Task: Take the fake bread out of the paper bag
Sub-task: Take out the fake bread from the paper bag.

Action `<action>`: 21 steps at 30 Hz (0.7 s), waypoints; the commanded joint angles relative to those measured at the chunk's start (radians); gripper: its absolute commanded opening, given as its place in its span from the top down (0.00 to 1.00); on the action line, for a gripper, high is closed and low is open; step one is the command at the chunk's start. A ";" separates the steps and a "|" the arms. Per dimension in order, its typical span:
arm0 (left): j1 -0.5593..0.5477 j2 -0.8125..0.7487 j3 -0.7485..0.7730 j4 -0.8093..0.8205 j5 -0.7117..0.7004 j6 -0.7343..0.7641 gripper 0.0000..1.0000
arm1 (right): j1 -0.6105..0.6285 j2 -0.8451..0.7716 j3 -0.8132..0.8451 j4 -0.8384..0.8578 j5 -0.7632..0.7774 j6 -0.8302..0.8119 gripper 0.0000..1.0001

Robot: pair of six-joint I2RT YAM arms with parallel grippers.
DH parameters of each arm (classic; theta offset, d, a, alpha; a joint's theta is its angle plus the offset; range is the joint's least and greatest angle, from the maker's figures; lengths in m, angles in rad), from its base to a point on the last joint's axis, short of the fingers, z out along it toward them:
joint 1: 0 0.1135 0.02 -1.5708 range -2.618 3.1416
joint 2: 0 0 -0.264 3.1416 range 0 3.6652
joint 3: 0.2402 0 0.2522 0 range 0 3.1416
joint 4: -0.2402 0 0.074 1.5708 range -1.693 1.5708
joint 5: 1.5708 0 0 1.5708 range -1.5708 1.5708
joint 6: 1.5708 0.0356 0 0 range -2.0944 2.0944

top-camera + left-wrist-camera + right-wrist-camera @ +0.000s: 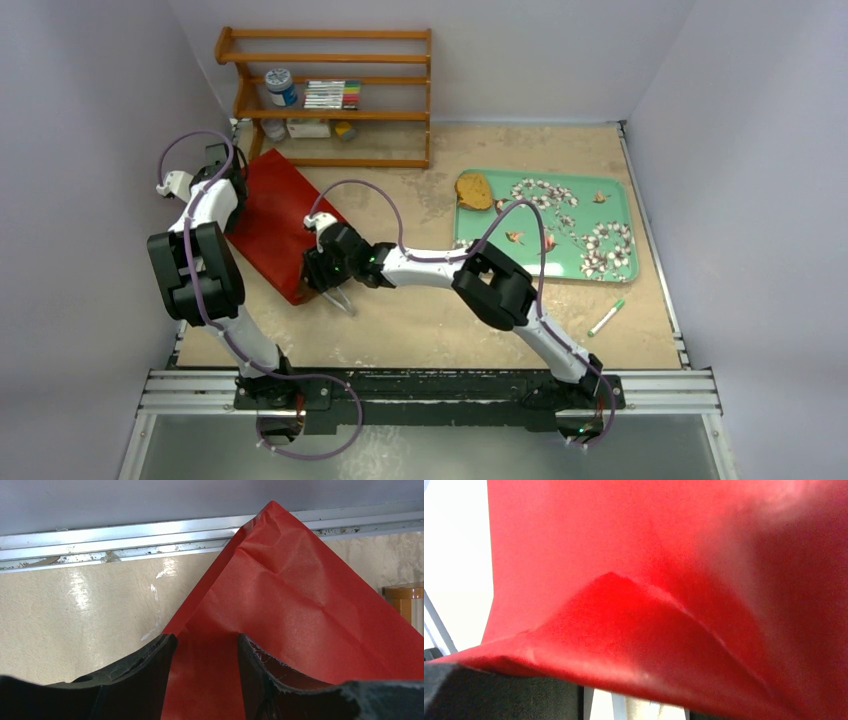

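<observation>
The red paper bag lies flat on the left of the table. My left gripper is at its far end. In the left wrist view its jaws stand apart over the bag, with red paper in the gap. My right gripper is at the bag's near end. In the right wrist view the bag drapes over the fingers and hides their tips; their bases stand apart. One round brown bread slice lies on the tray. The other breads are hidden.
The teal flowered tray is at the right. A wooden shelf with a jar and markers stands at the back; its corner shows in the left wrist view. A green marker lies near the right edge. A thin metal piece lies by the right gripper.
</observation>
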 commanded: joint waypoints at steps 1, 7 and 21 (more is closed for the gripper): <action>0.003 -0.030 -0.009 0.014 0.029 0.011 0.50 | -0.021 0.048 0.090 -0.071 0.037 -0.006 0.43; 0.003 -0.032 -0.009 0.023 0.034 0.010 0.50 | -0.043 0.097 0.167 -0.103 0.007 -0.014 0.43; 0.003 -0.066 -0.006 -0.004 0.045 -0.023 0.50 | -0.058 0.068 0.151 -0.142 -0.036 -0.030 0.87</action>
